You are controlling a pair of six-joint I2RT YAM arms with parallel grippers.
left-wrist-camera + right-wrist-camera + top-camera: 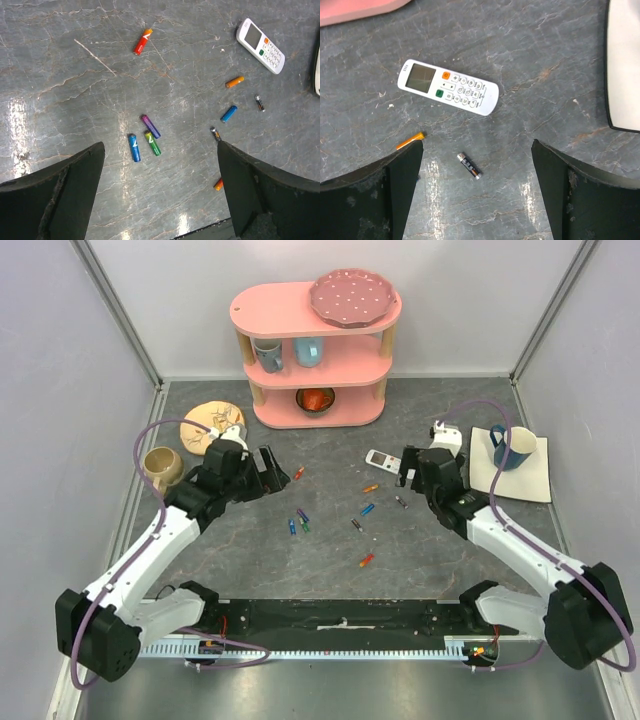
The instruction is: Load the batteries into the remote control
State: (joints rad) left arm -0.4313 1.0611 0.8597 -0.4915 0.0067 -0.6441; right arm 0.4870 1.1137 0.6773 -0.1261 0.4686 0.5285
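Left end effector [275,471]: spread wide and holding nothing. In its wrist view, its fingers [70,192] hang above the worktop [60,100] and touch no cell.
Right end effector [405,468]: also spread wide and empty. Its fingers [575,195] hover to either side of a dark cell just short of the remote control [448,87].
Remote control: lies flat on the worktop with screen and buttons up, near the right end effector and apart from every cell. Its back is hidden, so I cannot tell whether the battery cover is on or off.
Cells by the remote: an orange cell [410,141] and a dark cell [468,165] lie near the handset, neither touching it.
Cells mid-worktop: a blue cell [229,113] and a second dark cell [215,133] lie close to each other. A close cluster holds a purple cell [150,126], a green cell [153,143] and a second blue cell [134,147]. The purple and green ones look to be touching.
Cells elsewhere: a red cell [142,42] lies alone just beyond the left end effector. An orange-red cell [366,561] lies nearest the arm bases.
Done so far: nothing that shows. All the batteries in view lie loose on the worktop, and none is lifted.
Left to do: by my judgement, practically all of it. The handset must be turned over, its compartment opened if it is closed, and cells picked up and seated.
Stage: the very start, with both arms poised over their likely first targets.
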